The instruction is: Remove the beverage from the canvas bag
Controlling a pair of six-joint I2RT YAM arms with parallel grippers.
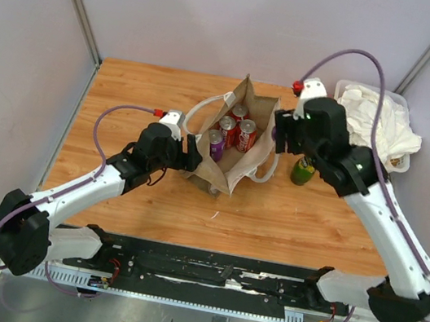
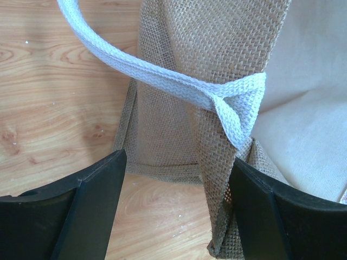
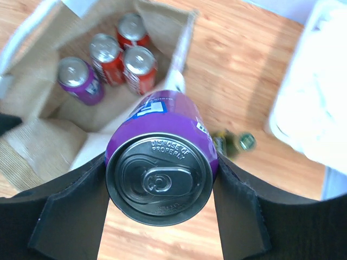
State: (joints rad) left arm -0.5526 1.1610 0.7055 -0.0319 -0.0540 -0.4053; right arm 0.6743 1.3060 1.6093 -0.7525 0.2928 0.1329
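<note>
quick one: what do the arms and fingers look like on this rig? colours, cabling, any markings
The left arm and right arm match: white links, black joint housings and bases. On each, a mauve cable loops from the base to a red connector beside a white wrist mount. Fingers are matte black, flat and wedge-shaped. No markings visible.

Coarse woven canvas bag (image 2: 217, 65); glossy metal purple can (image 3: 157, 179); smooth wood-grain table (image 1: 127, 97).

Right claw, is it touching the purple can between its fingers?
Touching. The right wrist view shows both fingers of the right claw pressed against opposite sides of the purple can, with no gap on either side.
</note>
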